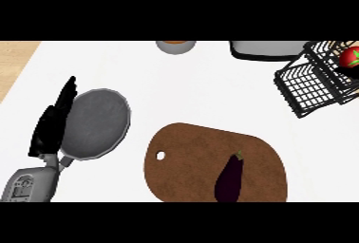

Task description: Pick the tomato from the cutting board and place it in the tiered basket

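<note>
Tomato (pixel 351 57) already in tiered basket (pixel 317 78), far right; placing done. Left hand (pixel 52 124) open, empty, resting; nothing further needed.

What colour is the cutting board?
Mottled brown cutting board, seen in the head view.

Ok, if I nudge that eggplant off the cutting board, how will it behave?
The eggplant is long and rounded, lying flat on the cutting board, so it would probably roll sideways rather than slide straight. Its glossy dark skin looks smooth, so likely slippery. It looks solid, so probably stiff, not floppy.
</note>
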Tool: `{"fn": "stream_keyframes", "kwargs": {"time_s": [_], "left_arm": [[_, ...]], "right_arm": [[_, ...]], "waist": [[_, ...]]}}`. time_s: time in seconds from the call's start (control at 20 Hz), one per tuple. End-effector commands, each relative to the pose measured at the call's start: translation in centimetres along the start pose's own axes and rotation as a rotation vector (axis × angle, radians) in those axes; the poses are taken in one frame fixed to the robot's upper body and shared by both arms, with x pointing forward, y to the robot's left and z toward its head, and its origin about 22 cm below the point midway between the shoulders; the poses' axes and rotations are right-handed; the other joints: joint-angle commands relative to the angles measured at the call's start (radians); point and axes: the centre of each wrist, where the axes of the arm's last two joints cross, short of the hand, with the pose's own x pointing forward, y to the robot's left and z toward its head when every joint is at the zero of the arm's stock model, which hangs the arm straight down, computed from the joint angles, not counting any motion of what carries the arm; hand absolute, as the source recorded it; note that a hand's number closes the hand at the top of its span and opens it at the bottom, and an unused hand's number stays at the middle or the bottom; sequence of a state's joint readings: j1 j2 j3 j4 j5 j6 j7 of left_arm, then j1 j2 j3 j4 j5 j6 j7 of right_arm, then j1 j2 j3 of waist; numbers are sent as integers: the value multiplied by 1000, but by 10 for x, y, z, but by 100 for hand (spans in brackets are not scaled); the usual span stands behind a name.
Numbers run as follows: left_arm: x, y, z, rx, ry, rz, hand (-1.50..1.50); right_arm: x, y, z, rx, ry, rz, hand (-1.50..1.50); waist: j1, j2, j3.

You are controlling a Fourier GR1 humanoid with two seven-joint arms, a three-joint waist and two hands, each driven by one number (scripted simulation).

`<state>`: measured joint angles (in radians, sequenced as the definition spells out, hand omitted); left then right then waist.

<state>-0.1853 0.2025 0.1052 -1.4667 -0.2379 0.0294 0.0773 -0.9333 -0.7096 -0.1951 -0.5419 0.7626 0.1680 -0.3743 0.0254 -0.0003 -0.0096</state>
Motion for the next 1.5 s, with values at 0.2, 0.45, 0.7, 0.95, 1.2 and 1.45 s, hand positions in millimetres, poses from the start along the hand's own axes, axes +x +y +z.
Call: {"fn": "stream_keyframes", "kwargs": {"time_s": [0.2, 0.45, 0.7, 0.95, 1.2, 1.45], "left_arm": [[1, 8, 0, 12, 5, 6, 0], [-6, 19, 3, 17, -4, 0, 0], [-19, 8, 10, 8, 11, 0, 0], [3, 3, 1, -4, -6, -3, 0], [-1, 0, 12, -17, -1, 6, 0], [-1, 9, 3, 30, -12, 10, 0]], "right_arm": [[-31, 4, 13, -91, 12, -241, -150], [-38, -15, 20, -225, -1, -321, -150], [-48, -71, 36, -290, 84, -371, -150], [-89, -108, 87, -246, 193, -485, -150], [-121, -116, 133, -232, 212, -492, -150], [-155, -105, 186, -267, 170, -573, -150]], "waist": [[-2, 9, 11], [-8, 6, 10], [-5, 8, 10], [-2, 13, 13], [11, 17, 15], [-10, 19, 18]]}}
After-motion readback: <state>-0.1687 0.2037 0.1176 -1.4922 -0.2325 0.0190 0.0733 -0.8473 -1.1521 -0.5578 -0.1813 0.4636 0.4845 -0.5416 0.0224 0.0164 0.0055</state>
